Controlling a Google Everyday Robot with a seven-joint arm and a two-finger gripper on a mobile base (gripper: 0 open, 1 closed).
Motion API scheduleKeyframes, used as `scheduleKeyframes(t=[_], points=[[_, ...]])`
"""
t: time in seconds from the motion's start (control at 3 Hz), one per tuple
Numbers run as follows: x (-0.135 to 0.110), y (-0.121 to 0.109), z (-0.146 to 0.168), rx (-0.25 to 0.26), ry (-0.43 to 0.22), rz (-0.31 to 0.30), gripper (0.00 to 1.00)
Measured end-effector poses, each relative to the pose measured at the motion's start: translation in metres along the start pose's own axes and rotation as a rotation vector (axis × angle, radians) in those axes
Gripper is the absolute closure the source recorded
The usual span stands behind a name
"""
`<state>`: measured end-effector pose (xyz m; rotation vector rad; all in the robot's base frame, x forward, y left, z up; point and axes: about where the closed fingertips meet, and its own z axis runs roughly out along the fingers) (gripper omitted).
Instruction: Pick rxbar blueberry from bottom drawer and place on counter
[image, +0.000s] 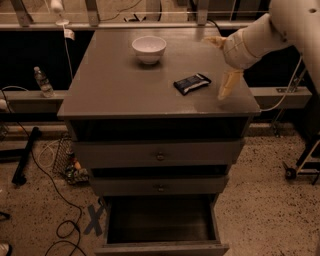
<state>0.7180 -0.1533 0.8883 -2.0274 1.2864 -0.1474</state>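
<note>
The rxbar blueberry (192, 83), a dark flat bar with pale lettering, lies on the counter (115, 85) right of the middle, free of any grip. My gripper (215, 67) is just right of the bar, over the counter's right side, open and empty. One pale finger (226, 86) hangs down near the right edge and the other (212, 40) points to the back. The bottom drawer (160, 225) is pulled out and its dark inside looks empty.
A white bowl (149, 48) stands at the back of the counter. The two knobbed drawers above the bottom one are shut. A water bottle (44, 82), a wire basket (65, 160) and cables lie to the left. A blue tape cross (95, 217) marks the floor.
</note>
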Motion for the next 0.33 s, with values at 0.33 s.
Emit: scheduleKeyframes(t=[0.33], points=[[0.0278, 0.0071, -0.0545, 0.102, 0.053, 0.086, 0.00]])
